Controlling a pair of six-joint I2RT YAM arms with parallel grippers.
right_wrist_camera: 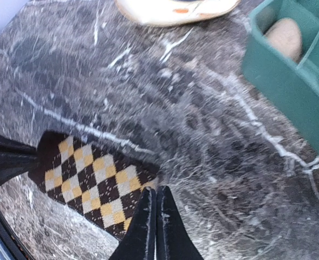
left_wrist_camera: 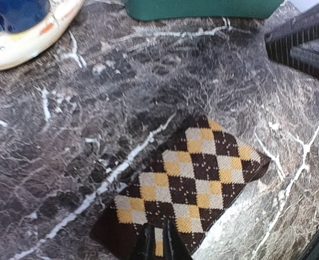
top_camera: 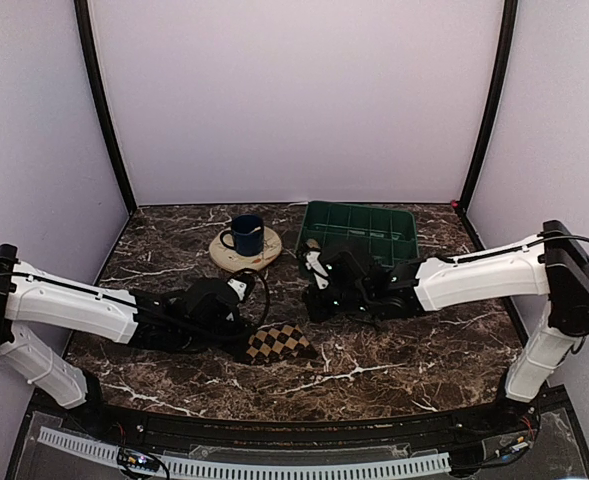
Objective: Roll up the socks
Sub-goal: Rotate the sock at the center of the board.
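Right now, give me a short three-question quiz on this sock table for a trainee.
1. True or false: the argyle sock lies inside the green tray.
2. What stands on the round coaster? A) blue mug B) red bowl C) spoon
3. Fill in: the right end effector has its fingers ____ (open or shut).

Key: 1 false, it lies flat on the marble table; 2 A; 3 shut.
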